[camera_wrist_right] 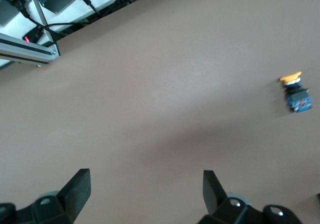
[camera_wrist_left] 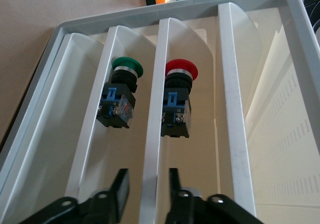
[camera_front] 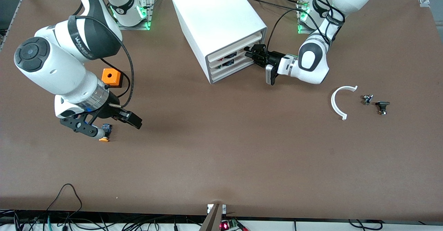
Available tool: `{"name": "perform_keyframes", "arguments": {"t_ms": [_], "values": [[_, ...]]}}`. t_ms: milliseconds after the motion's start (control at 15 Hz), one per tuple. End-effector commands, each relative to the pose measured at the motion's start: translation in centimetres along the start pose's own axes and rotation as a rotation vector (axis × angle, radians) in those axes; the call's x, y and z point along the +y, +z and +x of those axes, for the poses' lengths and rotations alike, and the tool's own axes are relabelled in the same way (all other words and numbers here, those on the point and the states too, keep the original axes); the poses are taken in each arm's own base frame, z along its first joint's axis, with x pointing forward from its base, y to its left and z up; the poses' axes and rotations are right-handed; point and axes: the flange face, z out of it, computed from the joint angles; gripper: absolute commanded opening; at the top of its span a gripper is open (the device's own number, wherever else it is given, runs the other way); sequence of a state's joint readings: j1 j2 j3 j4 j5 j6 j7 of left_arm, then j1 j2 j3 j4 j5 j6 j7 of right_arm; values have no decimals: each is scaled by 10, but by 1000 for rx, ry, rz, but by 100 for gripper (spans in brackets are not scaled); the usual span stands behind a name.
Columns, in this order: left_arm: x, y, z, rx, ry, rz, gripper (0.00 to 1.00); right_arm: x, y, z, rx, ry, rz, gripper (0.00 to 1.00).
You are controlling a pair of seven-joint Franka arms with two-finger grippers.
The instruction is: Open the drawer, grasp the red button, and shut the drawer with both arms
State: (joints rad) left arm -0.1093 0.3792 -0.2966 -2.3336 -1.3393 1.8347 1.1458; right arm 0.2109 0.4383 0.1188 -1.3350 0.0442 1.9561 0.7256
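Observation:
The white cabinet (camera_front: 214,16) has four stacked drawer edges. My left gripper (camera_front: 250,52) is at their end toward the left arm. In the left wrist view it (camera_wrist_left: 147,186) is open, with its fingers on either side of the white front edge of one of the drawers, seen sideways, not touching it. The red-capped button (camera_wrist_left: 181,70) lies in the compartment beside that edge, a little ahead of the fingertips. I cannot tell which of the four drawers this is. My right gripper (camera_front: 114,127) is open and empty over the table at the right arm's end; it also shows in the right wrist view (camera_wrist_right: 145,189).
A green-capped button (camera_wrist_left: 127,68) lies in the neighbouring compartment. A yellow-orange-capped button (camera_front: 104,134) lies on the table under the right gripper and shows in the right wrist view (camera_wrist_right: 296,92). An orange box (camera_front: 111,77), a white arc (camera_front: 337,101) and small parts (camera_front: 367,99) also lie on the table.

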Motion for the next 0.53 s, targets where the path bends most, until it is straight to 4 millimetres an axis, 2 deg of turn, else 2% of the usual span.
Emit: {"name": "perform_keyframes", "arguments": {"t_ms": [0, 133, 267, 467], "values": [[3, 2, -4, 26, 21, -13, 20, -20, -3, 5, -15, 87, 60, 99], [2, 2, -5, 25, 20, -12, 13, -29, -5, 7, -16, 141, 81, 99], [3, 1, -4, 26, 19, -12, 0, -45, -2, -1, -27, 235, 99, 99], [4, -10, 3, 46, 21, -7, 0, -63, 0, -14, -36, 353, 115, 99]]}}
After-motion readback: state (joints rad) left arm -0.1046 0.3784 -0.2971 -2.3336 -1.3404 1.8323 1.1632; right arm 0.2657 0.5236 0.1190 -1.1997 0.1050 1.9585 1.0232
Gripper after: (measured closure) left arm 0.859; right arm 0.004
